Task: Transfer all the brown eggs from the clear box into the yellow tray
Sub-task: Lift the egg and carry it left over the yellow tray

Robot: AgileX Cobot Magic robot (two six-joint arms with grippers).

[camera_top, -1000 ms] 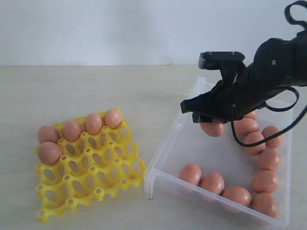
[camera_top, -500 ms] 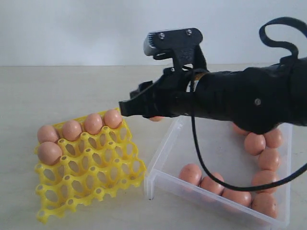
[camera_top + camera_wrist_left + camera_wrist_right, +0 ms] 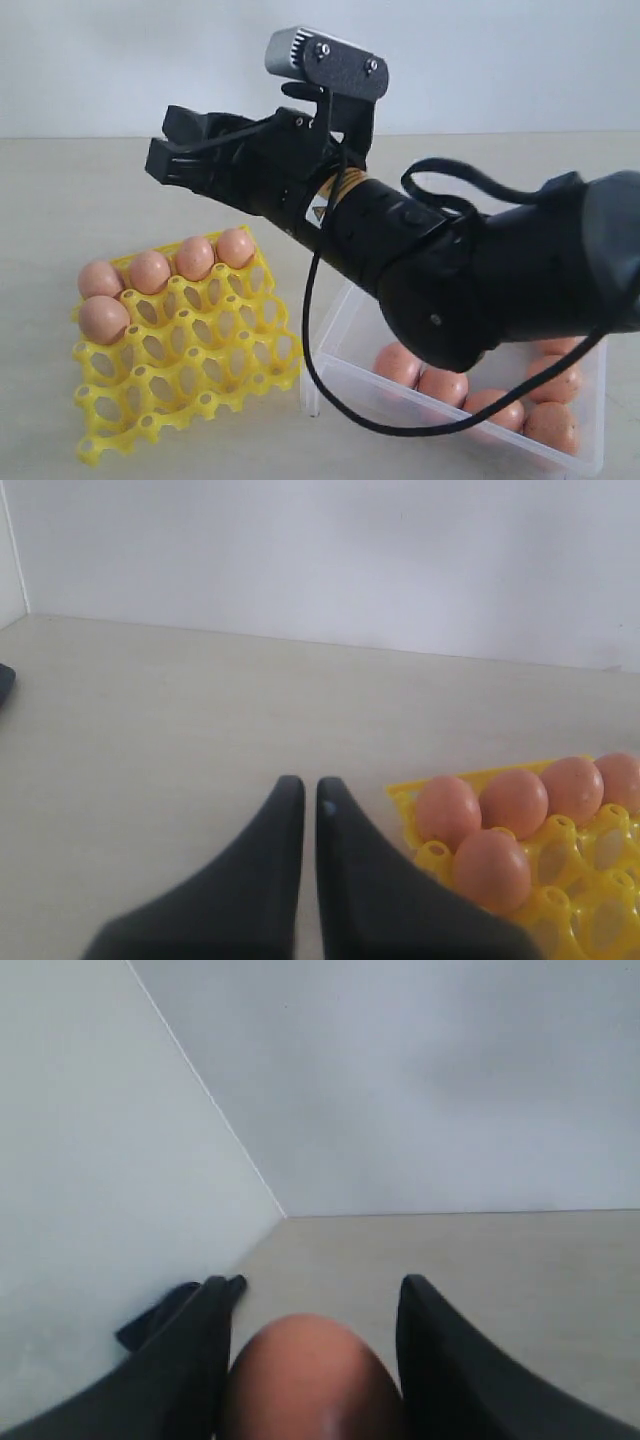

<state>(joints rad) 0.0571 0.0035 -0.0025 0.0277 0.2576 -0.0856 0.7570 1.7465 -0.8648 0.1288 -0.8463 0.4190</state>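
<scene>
My right gripper (image 3: 166, 146) hangs in the air above the far side of the yellow tray (image 3: 200, 382), reaching across from the right. In the right wrist view the right gripper (image 3: 315, 1285) is shut on a brown egg (image 3: 310, 1380); in the exterior view that egg is hidden behind the fingers. Several brown eggs (image 3: 194, 257) sit in the tray's far row and left edge. More brown eggs (image 3: 443, 382) lie in the clear box (image 3: 328, 372), partly hidden by the arm. My left gripper (image 3: 303, 785) is shut and empty, well above the table beside the tray's (image 3: 412, 796) corner.
The right arm's bulky black body and its looping cable (image 3: 330, 400) cover most of the clear box. A white wall runs behind the beige table (image 3: 70, 200). A dark shape (image 3: 150, 1325) lies on the table beyond the right gripper.
The right arm has swung left and upward, from over the clear box to above the yellow tray, carrying the egg. The eggs in the tray have not moved.
</scene>
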